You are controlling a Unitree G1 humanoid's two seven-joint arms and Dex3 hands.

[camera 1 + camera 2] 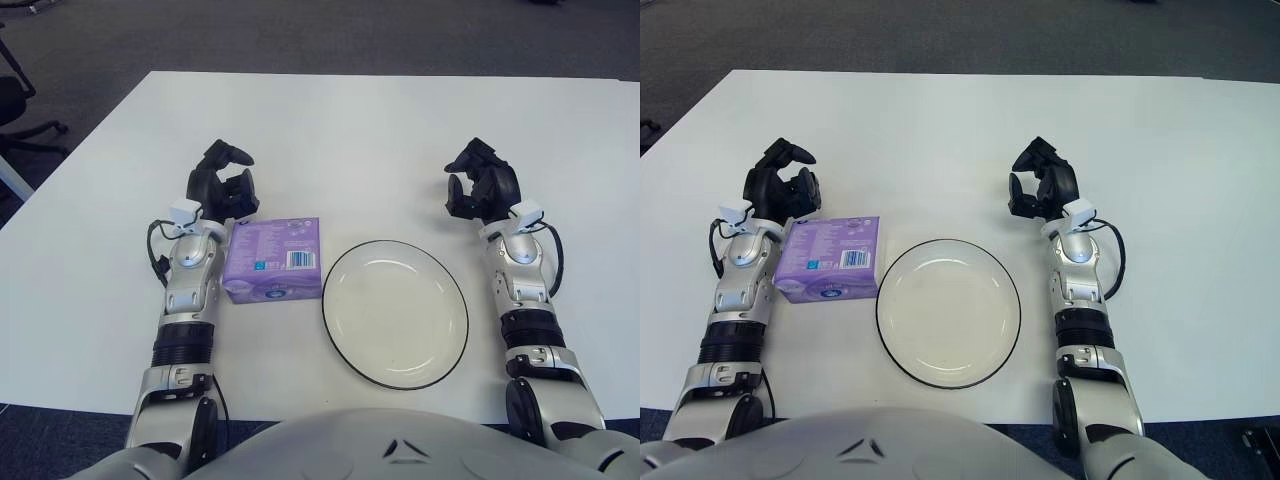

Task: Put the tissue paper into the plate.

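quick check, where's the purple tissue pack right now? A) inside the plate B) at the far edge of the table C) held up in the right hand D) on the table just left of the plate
D: the flat purple tissue pack lies on the white table just left of the empty black-rimmed white plate, beside the left hand, whose fingers hold nothing; the right hand shows right of the plate, also empty.

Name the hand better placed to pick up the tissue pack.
Left. The left hand shows right beside the tissue pack, just beyond its far left corner. The right hand is across the plate, farther away.
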